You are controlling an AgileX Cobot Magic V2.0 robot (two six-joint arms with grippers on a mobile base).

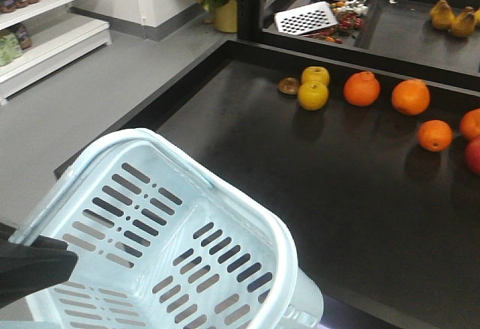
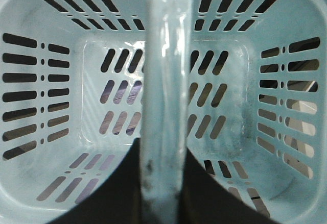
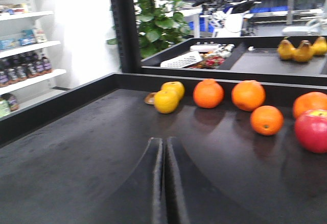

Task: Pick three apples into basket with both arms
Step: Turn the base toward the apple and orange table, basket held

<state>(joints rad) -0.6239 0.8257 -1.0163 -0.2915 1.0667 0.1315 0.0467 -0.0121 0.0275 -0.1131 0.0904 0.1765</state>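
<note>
While the basket [image 1: 180, 157] stands empty, the one red apple [image 3: 311, 130] in view lies on the black counter [image 3: 76, 147]; whether it is one of the dark three cannot be told. Just left of this apple sit oranges [image 3: 266, 120]. Short of the apple and to its left points the right hand [image 3: 163, 142], fingers pressed together, holding nothing; it is judged the nearer. Well left of the apple, the left hand [image 2: 162, 178] is clamped on the basket's handle [image 2: 166, 55].

We are matte black throughout: our right gripper [image 3: 163, 142] has two long, smooth, tapering fingers, and our left gripper [image 2: 162, 152] has broad, rounded black fingers.
</note>
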